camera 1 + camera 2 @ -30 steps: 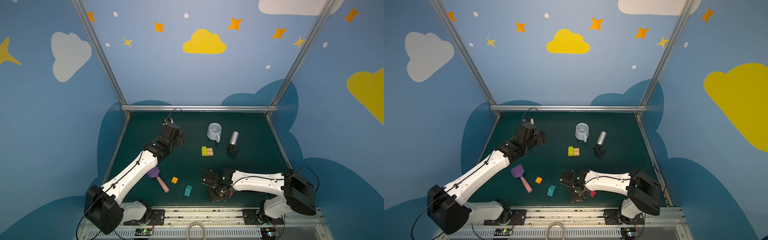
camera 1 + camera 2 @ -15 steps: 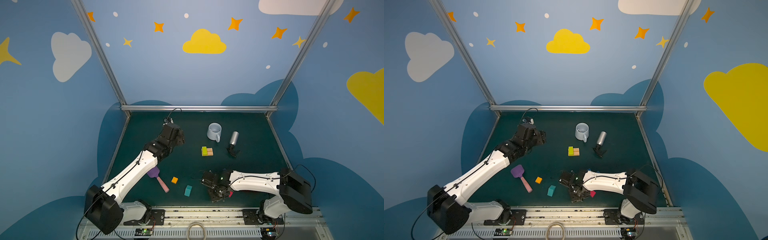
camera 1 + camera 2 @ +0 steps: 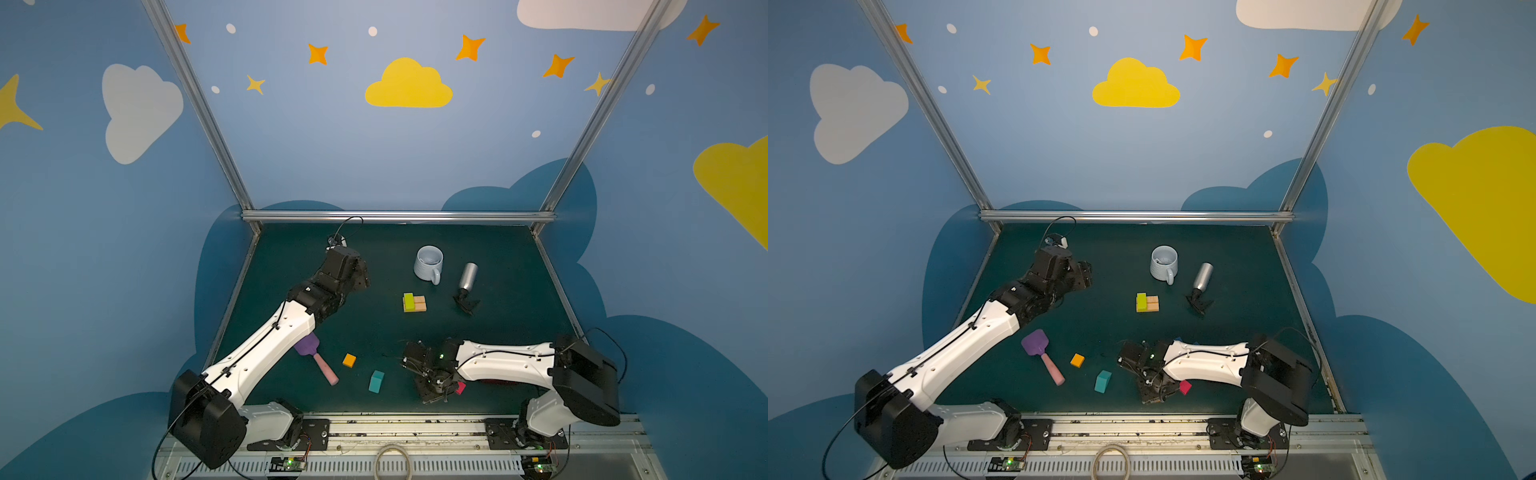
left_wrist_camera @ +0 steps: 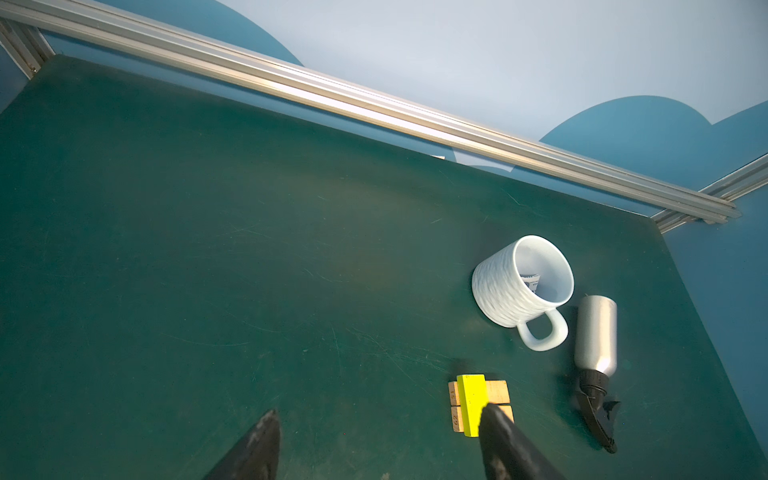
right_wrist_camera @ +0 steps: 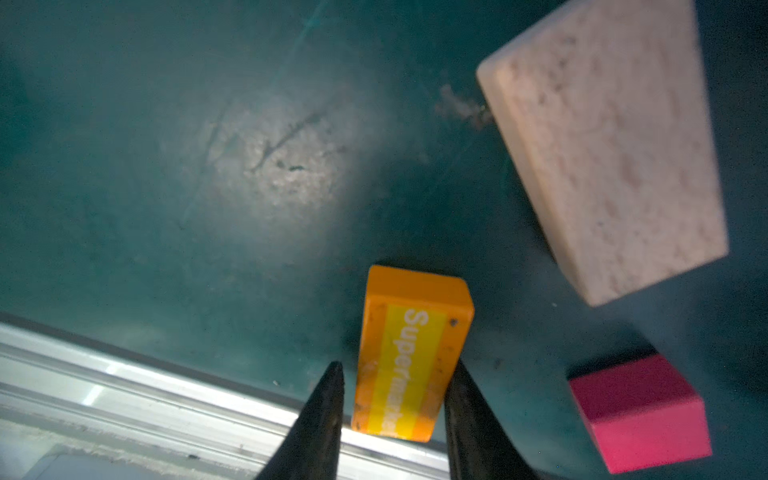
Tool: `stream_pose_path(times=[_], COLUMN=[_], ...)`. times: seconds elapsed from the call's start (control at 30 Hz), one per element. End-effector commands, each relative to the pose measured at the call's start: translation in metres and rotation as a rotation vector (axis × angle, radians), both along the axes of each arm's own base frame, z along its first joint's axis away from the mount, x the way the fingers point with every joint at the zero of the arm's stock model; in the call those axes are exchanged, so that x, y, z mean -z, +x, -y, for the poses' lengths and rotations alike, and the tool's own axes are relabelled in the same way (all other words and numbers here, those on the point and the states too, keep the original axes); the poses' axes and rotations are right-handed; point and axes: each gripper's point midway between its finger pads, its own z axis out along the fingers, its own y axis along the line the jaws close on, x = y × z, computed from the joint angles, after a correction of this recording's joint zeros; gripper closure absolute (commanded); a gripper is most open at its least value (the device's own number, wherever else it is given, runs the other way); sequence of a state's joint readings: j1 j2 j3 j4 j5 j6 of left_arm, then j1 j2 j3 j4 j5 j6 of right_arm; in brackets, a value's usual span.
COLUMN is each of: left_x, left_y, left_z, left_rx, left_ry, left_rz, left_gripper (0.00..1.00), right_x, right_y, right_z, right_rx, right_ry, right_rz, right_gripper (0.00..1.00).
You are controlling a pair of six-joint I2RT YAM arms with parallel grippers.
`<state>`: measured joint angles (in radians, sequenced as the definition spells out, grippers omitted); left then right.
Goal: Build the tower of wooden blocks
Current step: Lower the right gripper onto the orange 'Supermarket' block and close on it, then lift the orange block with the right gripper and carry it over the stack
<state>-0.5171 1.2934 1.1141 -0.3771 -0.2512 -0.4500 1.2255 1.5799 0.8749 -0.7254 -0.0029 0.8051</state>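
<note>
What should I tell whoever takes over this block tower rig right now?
Left gripper: open, empty, above the table's far left.
Right gripper: jaws straddle the orange bar by the near edge; grip unconfirmed.
Done: yellow-green bar on two tan bars mid-table.
Left: orange bar, orange cube, teal piece, pink cube, all loose, unstacked.

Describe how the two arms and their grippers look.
The left arm and right arm have white shells, black joints and a thin black cable along each. The left gripper and right gripper are black, each with two tapering, pointed fingers.
</note>
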Motion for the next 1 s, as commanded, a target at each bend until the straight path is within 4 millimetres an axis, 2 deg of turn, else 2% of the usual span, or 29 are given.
stream_pose_path(times=[0.0, 0.23, 0.4, 0.77, 0.97], left_x=[-0.001, 0.0, 0.0, 0.001, 0.002], left_y=[0.001, 0.001, 0.001, 0.001, 0.001], left_z=[-0.002, -0.003, -0.002, -0.003, -0.002], left_rx=[-0.011, -0.012, -0.009, -0.013, -0.006], left_ry=[-0.004, -0.002, -0.004, -0.001, -0.01], left_rz=[0.008, 0.005, 0.004, 0.004, 0.002], left_gripper=[0.25, 0.25, 0.25, 0.25, 0.25], right_x=[0.005, 0.006, -0.001, -0.052, -0.078], right_y=[0.0, 0.0, 0.004, 0.025, 0.053], right_z=[0.006, 0.008, 0.009, 0.003, 0.019], right_rx=[0.006, 0.013, 0.015, 0.039, 0.111], right_ry=[-0.027, -0.043, -0.047, 0.035, 0.076], right_rz=[-0.007, -0.004, 0.018, 0.098, 0.144], right_gripper=[0.64, 0.73, 0.76, 0.81, 0.83])
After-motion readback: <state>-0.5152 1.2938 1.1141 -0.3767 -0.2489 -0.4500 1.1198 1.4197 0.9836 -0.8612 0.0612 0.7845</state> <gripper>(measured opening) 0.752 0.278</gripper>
